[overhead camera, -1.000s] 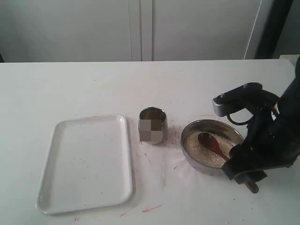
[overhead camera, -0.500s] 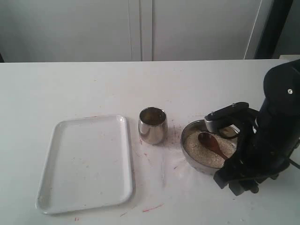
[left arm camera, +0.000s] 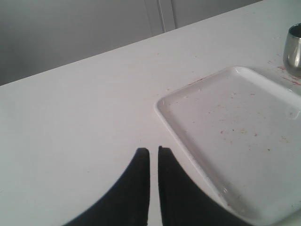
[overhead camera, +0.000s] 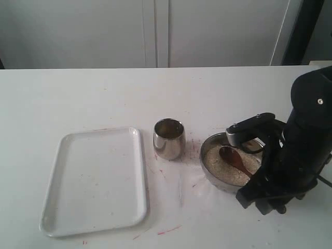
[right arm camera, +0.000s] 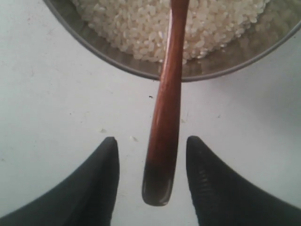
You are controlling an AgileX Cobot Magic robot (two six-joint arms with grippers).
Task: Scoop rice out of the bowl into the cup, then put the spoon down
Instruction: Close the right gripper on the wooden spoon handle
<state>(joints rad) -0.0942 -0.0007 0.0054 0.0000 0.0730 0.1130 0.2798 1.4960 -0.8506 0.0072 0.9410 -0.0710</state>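
Exterior view: the table (overhead camera: 78,93) and white tray (overhead camera: 93,176) are unchanged over the last second. The right arm (overhead camera: 303,150) is what moved, swinging in and dropping low at the bowl's (overhead camera: 204,165) camera-side edge, then barely shifting in the last half second. The rice (overhead camera: 222,170) sits in the bowl and looks undisturbed. The cup (overhead camera: 169,139) stands between tray and bowl, apart from both; contents can't tell. The spoon (overhead camera: 234,158) lies head on the rice, with its handle out over the rim toward the arm. In the right wrist view the right jaws are spread wide, one on either side of the handle's end, not touching it and gripping nothing. The left jaws are nearly together with a thin slit between them, empty, over bare table beside the tray. Approach looks finished but the grasp isn't made; no scoop done yet.
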